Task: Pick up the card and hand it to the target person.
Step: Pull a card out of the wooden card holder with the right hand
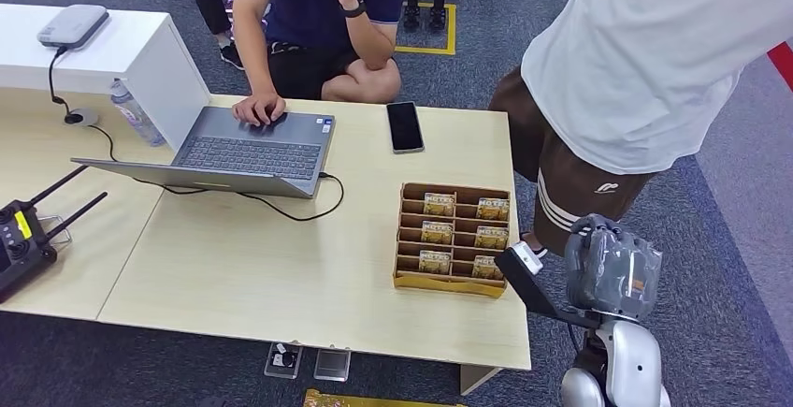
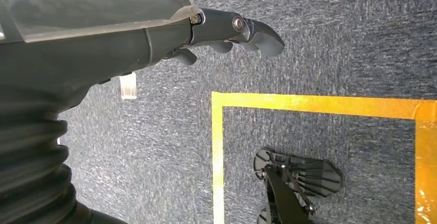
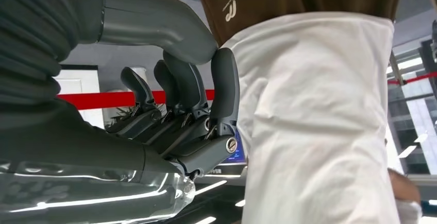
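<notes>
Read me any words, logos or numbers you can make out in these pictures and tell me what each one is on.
Little text reads clearly.
White logo on the standing person's brown shorts: a mark, no legible letters.
Printed cards in the brown cardboard tray: a large word, "HOTEL" or "MOTEL".
Stickers on the grey laptop: too small.
Black remote controller: label blurred.

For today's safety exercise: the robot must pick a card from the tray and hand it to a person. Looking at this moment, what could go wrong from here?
1. The right hand is raised close to the person in the white shirt; a swing might strike them.
2. The card tray sits at the table's right edge, so a clumsy reach could push it off.
3. The cards stand tightly in narrow slots, so a pinch may slip.
</notes>
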